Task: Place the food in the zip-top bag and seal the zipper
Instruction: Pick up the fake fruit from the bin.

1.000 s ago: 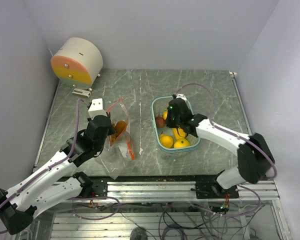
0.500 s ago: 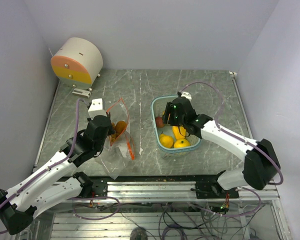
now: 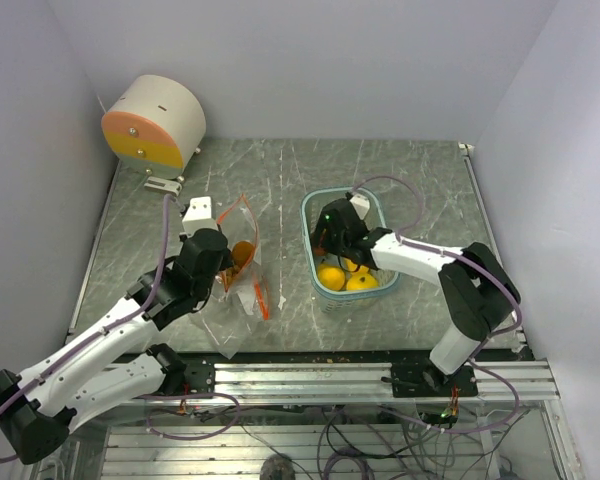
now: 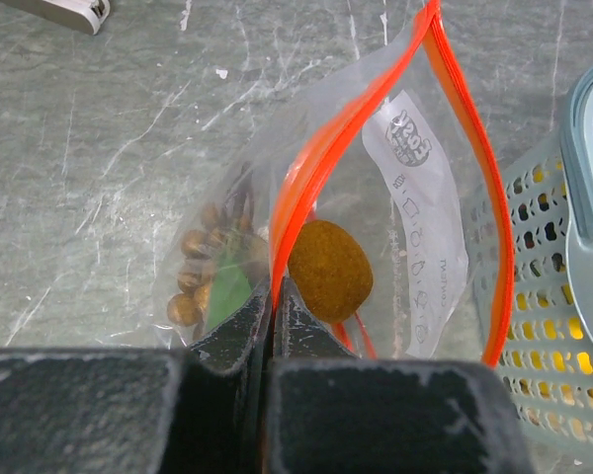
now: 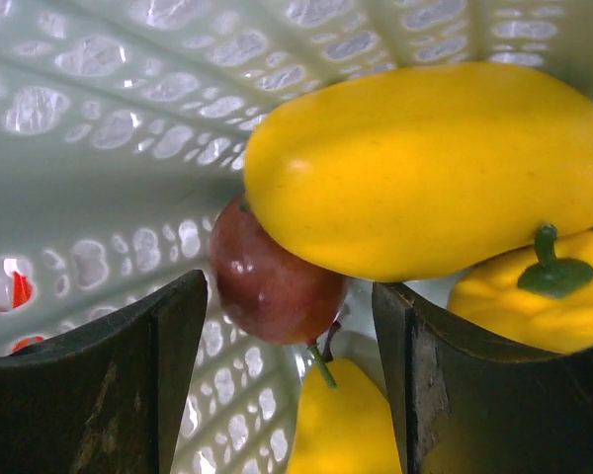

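A clear zip-top bag (image 3: pixel 242 268) with an orange zipper (image 4: pixel 311 173) stands open on the table. Inside it lie an orange-brown fruit (image 4: pixel 328 270) and a brown grape bunch (image 4: pixel 193 276). My left gripper (image 4: pixel 275 296) is shut on the bag's zipper edge and holds the mouth up. In the light-blue basket (image 3: pixel 315 205), my right gripper (image 5: pixel 289 296) is open, its fingers on either side of a dark red round fruit (image 5: pixel 272 281). That fruit lies partly under a large yellow fruit (image 5: pixel 425 168). More yellow fruits (image 3: pixel 332 277) fill the basket's near end.
A round white and orange device (image 3: pixel 155 122) stands at the back left, with a small metal bracket (image 3: pixel 163 184) in front of it. The basket's perforated wall (image 5: pixel 109 128) is close on the right gripper's left. White walls enclose the table on three sides.
The right gripper has opened wide and moved left and down into the basket, onto the dark red fruit. The left gripper still pinches the bag and has shifted slightly.
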You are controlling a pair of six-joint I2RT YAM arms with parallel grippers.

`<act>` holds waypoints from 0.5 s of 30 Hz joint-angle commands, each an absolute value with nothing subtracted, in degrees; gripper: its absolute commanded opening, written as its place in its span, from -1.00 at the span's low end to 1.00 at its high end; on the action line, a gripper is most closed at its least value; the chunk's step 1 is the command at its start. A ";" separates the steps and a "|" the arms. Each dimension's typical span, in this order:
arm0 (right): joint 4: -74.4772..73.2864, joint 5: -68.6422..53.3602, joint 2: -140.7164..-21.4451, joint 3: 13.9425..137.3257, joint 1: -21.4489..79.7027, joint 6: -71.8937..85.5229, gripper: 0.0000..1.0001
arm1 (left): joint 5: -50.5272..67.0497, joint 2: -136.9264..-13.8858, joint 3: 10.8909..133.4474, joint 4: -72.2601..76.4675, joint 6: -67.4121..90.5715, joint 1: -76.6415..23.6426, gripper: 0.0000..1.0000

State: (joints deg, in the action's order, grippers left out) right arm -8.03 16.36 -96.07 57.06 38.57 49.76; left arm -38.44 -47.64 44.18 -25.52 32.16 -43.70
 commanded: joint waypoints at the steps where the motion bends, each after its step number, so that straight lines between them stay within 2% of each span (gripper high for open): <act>1: 3.46 20.61 -97.93 52.86 39.20 55.41 0.35 | -37.57 -48.70 44.86 -24.41 31.04 -43.53 -0.86; 5: 1.55 21.98 -103.42 55.50 39.35 55.55 0.31 | -37.53 -48.79 45.09 -24.52 30.77 -43.55 -0.86; 8: 2.33 22.27 -105.13 54.66 39.48 55.78 0.19 | -37.51 -48.24 44.93 -24.63 30.76 -43.59 -0.86; 15: 2.84 21.88 -99.97 51.74 39.47 54.06 -0.37 | -37.63 -47.83 44.89 -24.87 30.93 -43.55 -0.86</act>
State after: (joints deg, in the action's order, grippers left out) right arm 6.04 20.25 -102.17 54.08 39.40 55.48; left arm -38.13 -48.58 44.18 -25.54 31.48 -43.70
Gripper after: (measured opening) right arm 0.575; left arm 0.075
